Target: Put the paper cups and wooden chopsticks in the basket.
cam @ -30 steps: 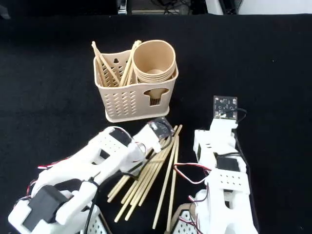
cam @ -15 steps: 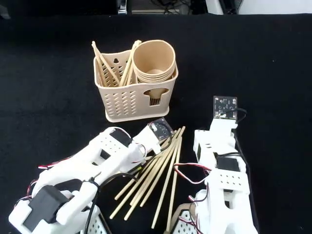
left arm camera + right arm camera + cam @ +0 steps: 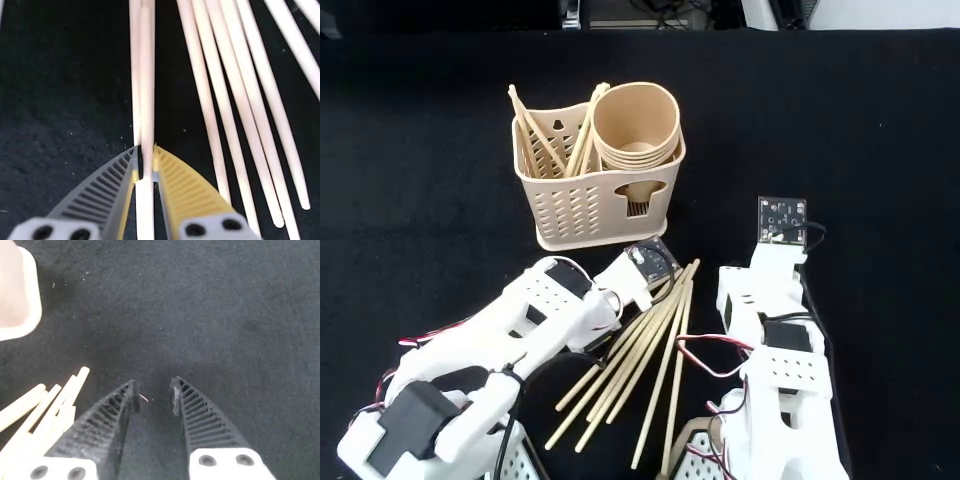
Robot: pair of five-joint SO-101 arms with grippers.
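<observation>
Change: left gripper (image 3: 145, 156), jaws pinching chopsticks (image 3: 143, 90), edged toward basket (image 3: 582, 210); loose pile (image 3: 652, 358) at 6 o'clock refanned. Basket, 11 o'clock: cups (image 3: 638, 120), more chopsticks. Right gripper (image 3: 152, 392): jaws spread, empty.

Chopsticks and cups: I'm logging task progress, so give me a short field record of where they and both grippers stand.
basket: upright on the black table
paper cups: stacked in the basket
basket chopsticks: standing beside the cups
loose chopsticks: fanned on the table
left gripper: shut on loose chopsticks
right gripper: open, empty
</observation>
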